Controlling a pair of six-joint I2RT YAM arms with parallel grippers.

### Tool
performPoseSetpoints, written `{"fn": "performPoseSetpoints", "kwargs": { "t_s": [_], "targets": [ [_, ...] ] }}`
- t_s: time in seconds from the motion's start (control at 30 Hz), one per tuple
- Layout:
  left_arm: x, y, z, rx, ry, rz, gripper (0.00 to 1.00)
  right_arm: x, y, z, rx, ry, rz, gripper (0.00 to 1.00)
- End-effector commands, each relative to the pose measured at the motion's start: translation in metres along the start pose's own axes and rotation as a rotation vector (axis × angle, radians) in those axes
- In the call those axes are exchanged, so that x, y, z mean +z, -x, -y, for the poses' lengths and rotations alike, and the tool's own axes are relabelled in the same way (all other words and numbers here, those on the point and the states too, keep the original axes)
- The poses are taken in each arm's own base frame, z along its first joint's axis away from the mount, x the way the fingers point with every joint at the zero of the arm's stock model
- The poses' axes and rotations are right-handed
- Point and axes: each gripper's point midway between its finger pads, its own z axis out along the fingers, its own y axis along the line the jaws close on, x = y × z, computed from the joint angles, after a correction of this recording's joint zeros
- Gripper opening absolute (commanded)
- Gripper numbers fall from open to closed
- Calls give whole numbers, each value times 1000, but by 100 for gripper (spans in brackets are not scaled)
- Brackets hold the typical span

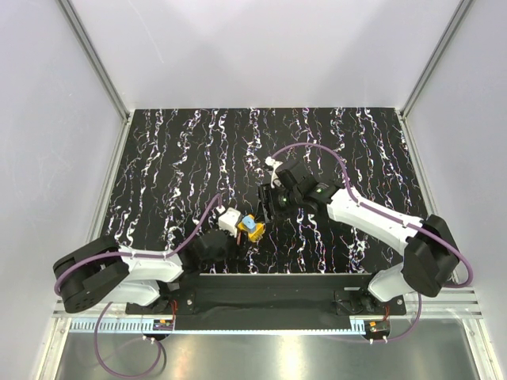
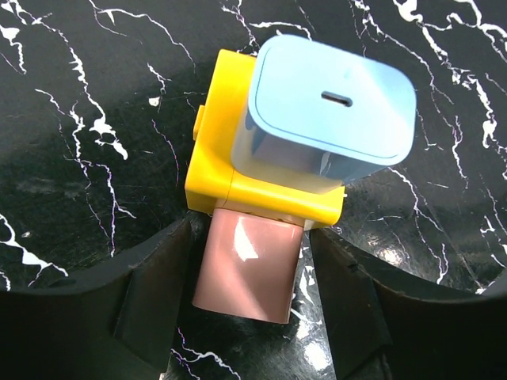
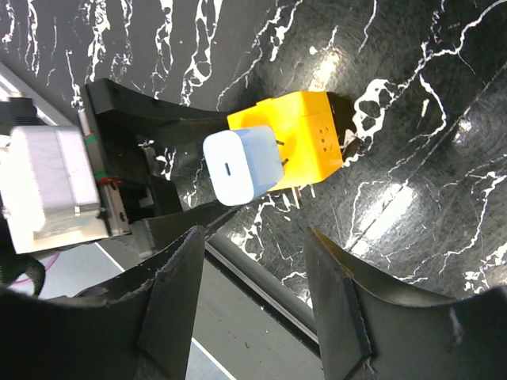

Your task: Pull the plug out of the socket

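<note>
Black, white-veined marble table (image 1: 174,158) lies open behind. Its near edge runs close by the small glossy yellow cube socket (image 2: 215,158), which carries a rounded pale-blue plug (image 2: 329,107). The left gripper (image 2: 252,257) narrowly straddles its pink face (image 2: 247,277), whether gripping is unclear. The right gripper (image 3: 253,237) hovers nearby, agape and empty.

The plug (image 2: 325,111) hides much of the socket (image 2: 218,150).
</note>
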Motion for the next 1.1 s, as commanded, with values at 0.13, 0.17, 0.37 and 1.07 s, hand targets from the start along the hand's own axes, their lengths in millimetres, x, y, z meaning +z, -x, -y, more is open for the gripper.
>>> {"fn": "performPoseSetpoints", "kwargs": {
  "t_s": [0.13, 0.17, 0.37, 1.07],
  "targets": [
    [5, 31, 18, -22, -58, 99, 71, 4, 9, -16, -33, 19, 14, 60],
    [6, 32, 18, -20, -59, 100, 71, 5, 9, -16, -31, 19, 12, 60],
    [10, 32, 20, -19, -60, 98, 69, 9, 6, -20, -37, 22, 2, 59],
    [5, 27, 10, -33, -31, 129, 68, 10, 8, -17, -80, -43, 31, 59]
  ]
}}
